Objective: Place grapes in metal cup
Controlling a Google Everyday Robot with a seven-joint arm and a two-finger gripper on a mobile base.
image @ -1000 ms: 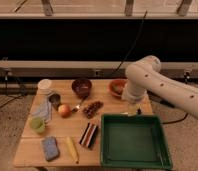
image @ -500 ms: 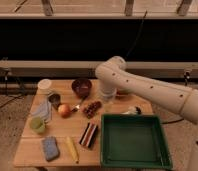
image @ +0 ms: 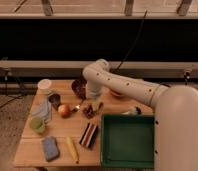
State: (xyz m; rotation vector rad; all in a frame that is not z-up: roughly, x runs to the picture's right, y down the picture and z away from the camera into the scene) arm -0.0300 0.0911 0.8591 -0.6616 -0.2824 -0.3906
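Camera view has the gripper [image: 92, 104] right at the dark reddish-purple grape bunch [image: 87, 112]. Can't tell its grip state; the small shiny grey metal cup [image: 55, 99] sits off left.

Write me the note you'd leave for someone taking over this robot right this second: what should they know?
Gripper: down low at the middle of the table, right at the grapes; can't tell whether it has hold of them.
Grapes: on the table, just right of the apple, off the upper-left corner of the green tray.
Metal cup: upright on the left part of the table, up and left of the apple, below the white cup.
Done: the grapes are not in the cup yet.
Left: grip the grapes if not already held, lift, carry them left past the apple, release into the metal cup.
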